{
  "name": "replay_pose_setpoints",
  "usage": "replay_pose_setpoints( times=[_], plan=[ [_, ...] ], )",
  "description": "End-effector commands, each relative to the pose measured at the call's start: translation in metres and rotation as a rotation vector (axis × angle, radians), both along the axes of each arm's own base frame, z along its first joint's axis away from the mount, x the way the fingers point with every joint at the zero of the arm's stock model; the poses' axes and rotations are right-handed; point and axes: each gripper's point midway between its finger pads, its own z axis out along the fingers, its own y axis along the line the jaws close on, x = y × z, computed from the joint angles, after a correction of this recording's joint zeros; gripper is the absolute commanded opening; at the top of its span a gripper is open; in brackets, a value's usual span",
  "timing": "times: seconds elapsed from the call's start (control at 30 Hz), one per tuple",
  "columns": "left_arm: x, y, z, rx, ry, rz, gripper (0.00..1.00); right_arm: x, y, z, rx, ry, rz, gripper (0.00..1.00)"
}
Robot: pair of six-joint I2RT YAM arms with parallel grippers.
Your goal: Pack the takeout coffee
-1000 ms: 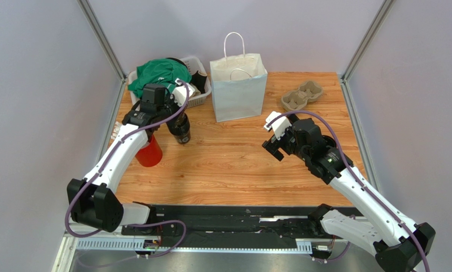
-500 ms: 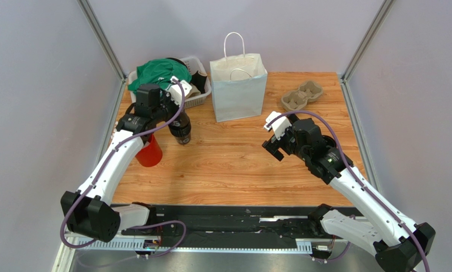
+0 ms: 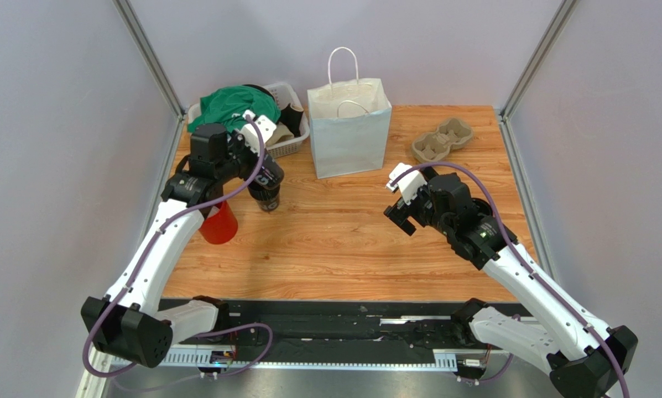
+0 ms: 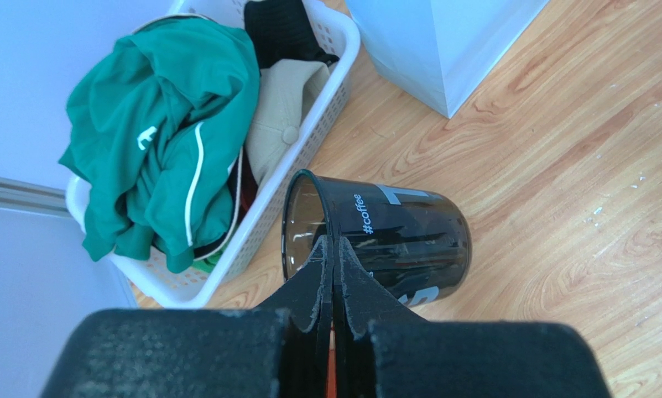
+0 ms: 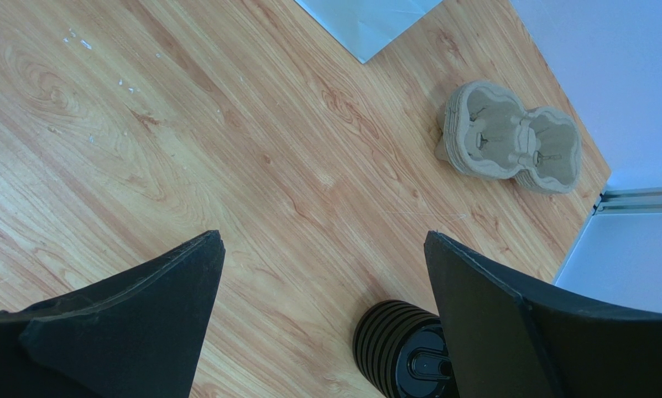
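My left gripper (image 3: 261,172) (image 4: 334,242) is shut on the rim wall of a glossy black open cup (image 3: 267,191) (image 4: 409,240) printed "#coffee", one finger inside it. That cup hangs tilted over the wood beside the basket. A stack of black cup lids stands upright at the bottom of the right wrist view, partly behind one finger; the top view hides it under the right arm. My right gripper (image 3: 400,207) (image 5: 324,236) is open above bare wood, holding nothing.
A white paper bag (image 3: 351,133) (image 4: 442,41) stands open at the back centre. A white basket (image 3: 297,143) (image 4: 334,83) of clothes sits back left, a red cup (image 3: 219,224) under my left arm, and a cardboard cup carrier (image 3: 442,139) (image 5: 508,141) back right.
My left wrist has moved up, tipping the black open cup and raising it slightly. The right arm has not moved.
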Motion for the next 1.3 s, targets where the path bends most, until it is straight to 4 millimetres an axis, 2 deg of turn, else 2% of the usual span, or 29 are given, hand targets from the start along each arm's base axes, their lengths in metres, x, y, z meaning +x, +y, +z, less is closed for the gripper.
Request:
replay_pose_setpoints(
  times=[0.0,0.17,0.33,0.6,0.77,0.83,0.97,1.03,1.1,1.17,1.2,1.23,1.27],
  plan=[
    [-0.005,-0.001,0.052,-0.020,-0.153,-0.021,0.00,0.006,0.002,0.014,0.023,-0.063,-0.004,0.98],
    [-0.010,-0.005,0.058,-0.035,-0.166,-0.049,0.00,0.006,0.002,0.014,0.021,-0.061,-0.004,0.98],
    [-0.020,-0.020,0.064,-0.050,-0.180,-0.121,0.00,0.008,0.001,0.015,0.021,-0.069,-0.016,0.98],
    [-0.028,-0.061,0.054,0.005,-0.179,-0.221,0.00,0.020,-0.011,0.027,0.025,-0.123,-0.116,0.99],
    [-0.031,-0.094,0.043,0.048,-0.196,-0.282,0.00,0.032,-0.026,0.033,0.028,-0.159,-0.216,0.99],
    [-0.028,-0.101,0.043,0.054,-0.217,-0.280,0.00,0.035,-0.035,0.036,0.031,-0.170,-0.258,0.99],
    [-0.027,-0.130,0.025,0.089,-0.225,-0.319,0.00,0.041,-0.049,0.040,0.043,-0.182,-0.323,0.99],
    [-0.024,-0.137,0.018,0.121,-0.248,-0.309,0.00,0.045,-0.058,0.040,0.046,-0.182,-0.356,0.99],
    [-0.027,-0.151,0.002,0.160,-0.243,-0.324,0.00,0.047,-0.066,0.040,0.049,-0.182,-0.387,0.99],
    [-0.032,-0.167,-0.006,0.181,-0.263,-0.354,0.00,0.049,-0.071,0.040,0.054,-0.180,-0.406,0.99],
    [-0.034,-0.169,-0.015,0.200,-0.259,-0.354,0.00,0.051,-0.076,0.040,0.055,-0.180,-0.424,0.99],
    [-0.033,-0.175,-0.014,0.202,-0.287,-0.356,0.00,0.051,-0.077,0.039,0.054,-0.177,-0.428,0.99],
    [-0.037,-0.184,-0.020,0.214,-0.289,-0.373,0.00,0.052,-0.078,0.040,0.053,-0.177,-0.436,0.99]
  ],
)
